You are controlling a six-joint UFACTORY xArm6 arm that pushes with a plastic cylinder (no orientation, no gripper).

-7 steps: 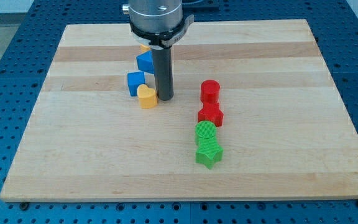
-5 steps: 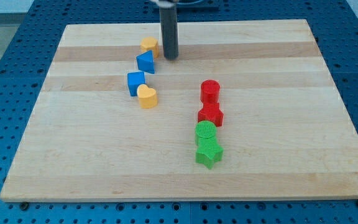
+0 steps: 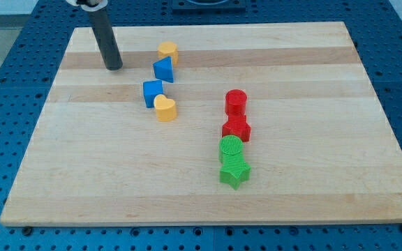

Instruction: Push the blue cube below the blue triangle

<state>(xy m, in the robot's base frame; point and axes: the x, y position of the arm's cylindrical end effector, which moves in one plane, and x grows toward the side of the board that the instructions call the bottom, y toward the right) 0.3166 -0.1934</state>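
The blue cube (image 3: 153, 93) lies on the wooden board (image 3: 299, 174), left of centre. The blue triangle (image 3: 163, 69) lies just above it and slightly to the right, a small gap apart. A yellow heart (image 3: 165, 108) touches the cube's lower right side. A yellow block (image 3: 167, 51) sits right above the triangle. My tip (image 3: 114, 67) rests on the board at the upper left, well left of the triangle and up-left of the cube, touching no block.
A red cylinder (image 3: 236, 102) and a red block (image 3: 236, 129) stand right of centre. A green cylinder (image 3: 230, 148) and a green star (image 3: 234, 171) sit right below them in one column.
My tip moved from beside the yellow heart up past the triangle, then left to the board's upper left. No block has moved.
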